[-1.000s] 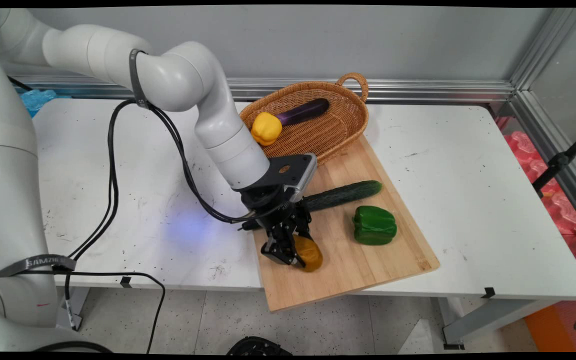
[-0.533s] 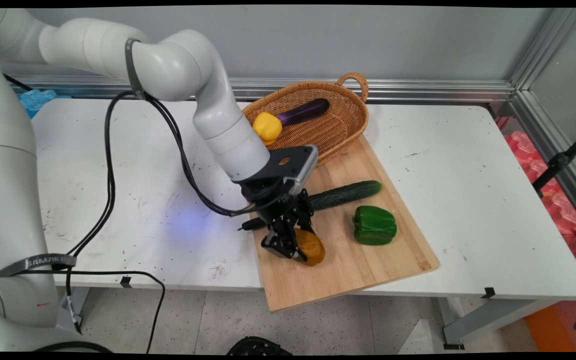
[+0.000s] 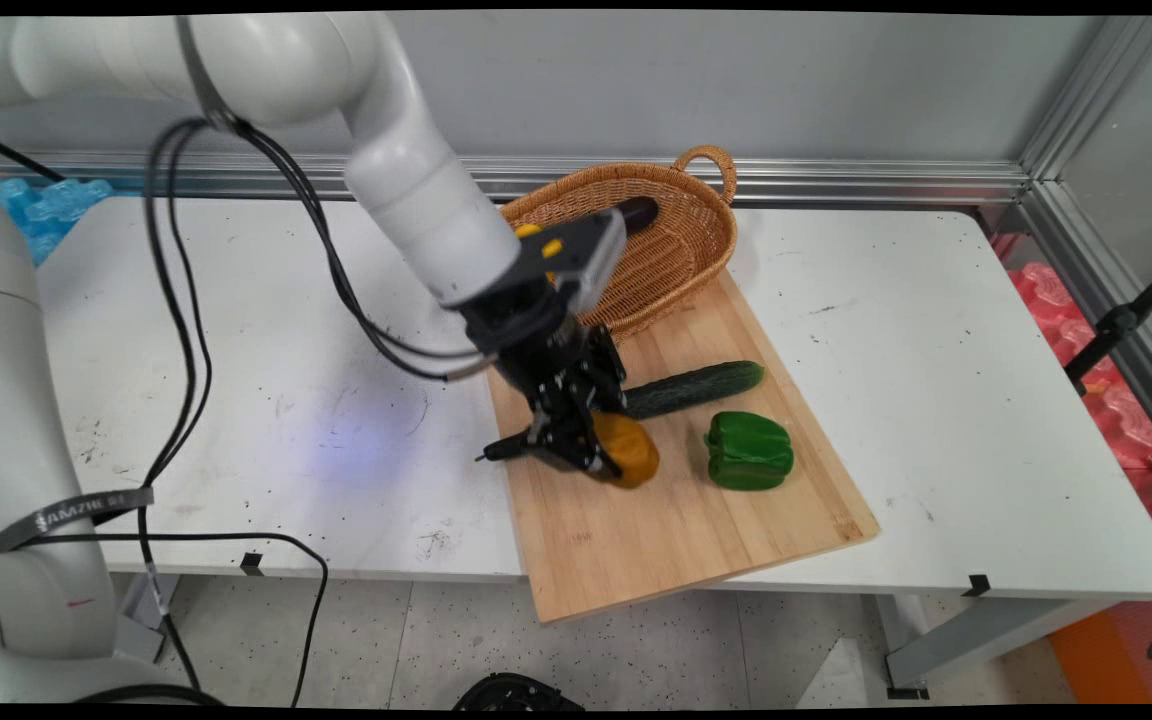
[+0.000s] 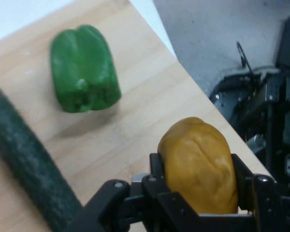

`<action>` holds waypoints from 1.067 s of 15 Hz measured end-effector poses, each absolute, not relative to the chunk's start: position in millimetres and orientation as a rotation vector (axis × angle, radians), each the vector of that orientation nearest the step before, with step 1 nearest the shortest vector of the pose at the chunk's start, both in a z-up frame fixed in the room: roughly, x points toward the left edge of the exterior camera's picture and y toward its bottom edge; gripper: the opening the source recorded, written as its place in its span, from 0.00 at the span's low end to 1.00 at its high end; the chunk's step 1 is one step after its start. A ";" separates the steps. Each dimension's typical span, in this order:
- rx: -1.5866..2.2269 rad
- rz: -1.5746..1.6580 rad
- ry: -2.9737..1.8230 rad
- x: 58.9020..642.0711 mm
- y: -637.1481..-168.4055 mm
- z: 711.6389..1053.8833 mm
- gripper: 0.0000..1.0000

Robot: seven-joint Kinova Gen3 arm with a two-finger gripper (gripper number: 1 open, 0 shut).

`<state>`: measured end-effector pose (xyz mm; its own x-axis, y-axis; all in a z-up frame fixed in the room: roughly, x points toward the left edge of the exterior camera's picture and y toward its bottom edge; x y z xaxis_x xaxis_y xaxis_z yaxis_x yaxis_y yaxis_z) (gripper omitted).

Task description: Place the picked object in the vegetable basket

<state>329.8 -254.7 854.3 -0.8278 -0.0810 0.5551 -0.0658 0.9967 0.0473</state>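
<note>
My gripper (image 3: pixel 591 452) is shut on a brownish-yellow potato (image 3: pixel 626 450) and holds it in the air above the wooden cutting board (image 3: pixel 696 530). In the hand view the potato (image 4: pixel 199 166) sits clamped between the two black fingers (image 4: pixel 157 169) of the gripper (image 4: pixel 198 174). A long dark green cucumber (image 3: pixel 691 388) lies on the board just behind the gripper, and a green bell pepper (image 3: pixel 748 451) rests to its right. The hand view shows the pepper (image 4: pixel 83 68) and the cucumber (image 4: pixel 29 166) below on the board (image 4: pixel 135 121).
A wicker basket (image 3: pixel 681 250) stands at the board's far end; a purple eggplant (image 3: pixel 639 211) and a yellow pepper (image 3: pixel 528 231) in it are mostly hidden by the wrist. Black cables (image 3: pixel 176 300) hang from the arm at the left. The board overhangs the table's (image 3: pixel 936 400) near edge.
The gripper has risen from the board with the potato in it. The cucumber and green pepper have stayed put.
</note>
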 end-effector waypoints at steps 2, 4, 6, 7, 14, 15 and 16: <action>0.193 -0.022 -2.529 341.1 -254.3 875.0 0.00; 0.312 0.002 -2.501 354.5 -256.7 894.1 0.00; 0.427 0.029 -2.476 367.3 -261.8 907.2 0.00; 0.461 0.039 -2.467 371.3 -264.0 910.5 0.00; 0.794 0.143 -2.369 409.3 -295.5 931.7 0.00; 0.843 0.160 -2.350 414.4 -302.8 933.3 0.00; 0.898 0.181 -2.325 419.5 -312.8 934.7 0.00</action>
